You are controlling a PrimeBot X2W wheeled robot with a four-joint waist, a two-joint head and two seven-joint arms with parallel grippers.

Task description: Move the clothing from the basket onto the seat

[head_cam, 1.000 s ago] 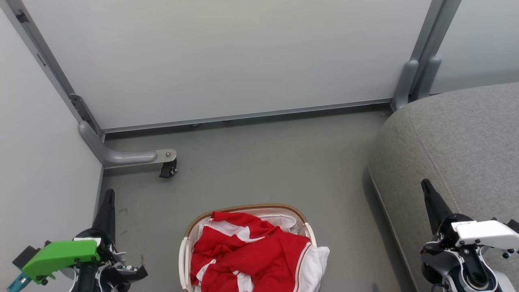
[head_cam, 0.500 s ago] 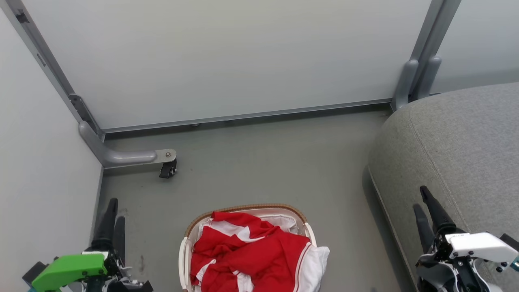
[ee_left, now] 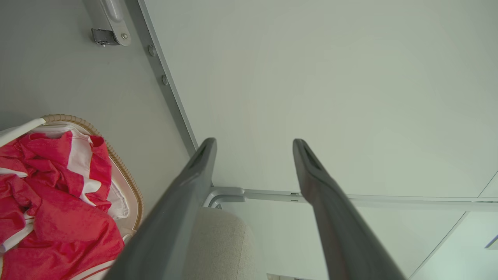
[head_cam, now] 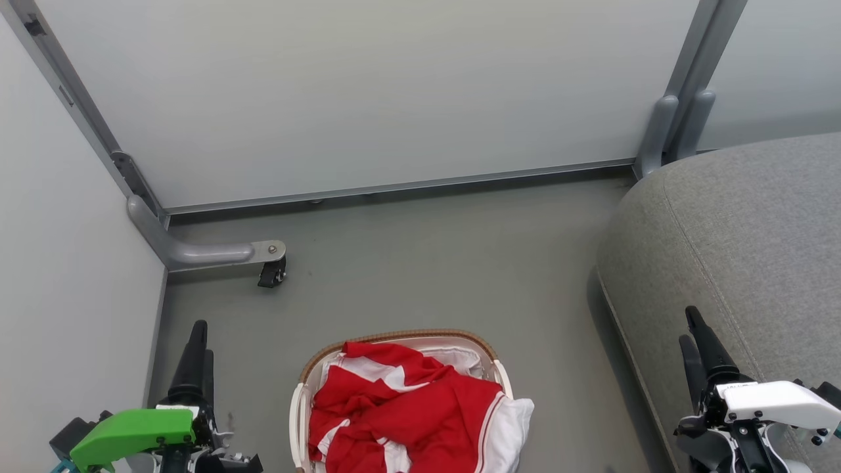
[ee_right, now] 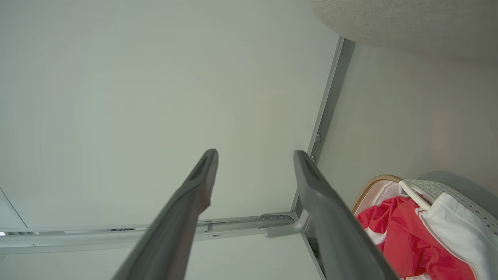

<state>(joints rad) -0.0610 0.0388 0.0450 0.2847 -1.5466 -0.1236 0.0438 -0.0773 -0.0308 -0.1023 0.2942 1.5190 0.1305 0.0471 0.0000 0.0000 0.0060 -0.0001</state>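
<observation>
Head view: the basket [head_cam: 394, 336] stands on the grey floor [head_cam: 427, 263] at the bottom centre, just beside the seat [head_cam: 755, 230] on its right but apart from it; the clothing [head_cam: 420, 414] lies heaped inside the basket, red with white panels and white stripe trim; no lettering on it can be read; white fabric hangs over the rim on the seat side, and whether it is garment or liner cannot be told. The left gripper [head_cam: 202, 341] is at lower left under a green housing [head_cam: 131, 430]; the right gripper [head_cam: 687, 325] is at lower right in front of the seat, under a white housing [head_cam: 775, 401] bearing a small dark marking too small to read. A castor foot [head_cam: 271, 270] sits at the base of the pale partition [head_cam: 361, 98].

Left wrist view: the two fingers stand wide apart with nothing between them, only partition behind; the woven rim and the red heap are at left; a pale corner of the seat shows low down.

Right wrist view: the fingers are likewise spread wide and empty; this view adds the basket's perforated outer wall and a white handle, with the seat's rounded side at top right.
</observation>
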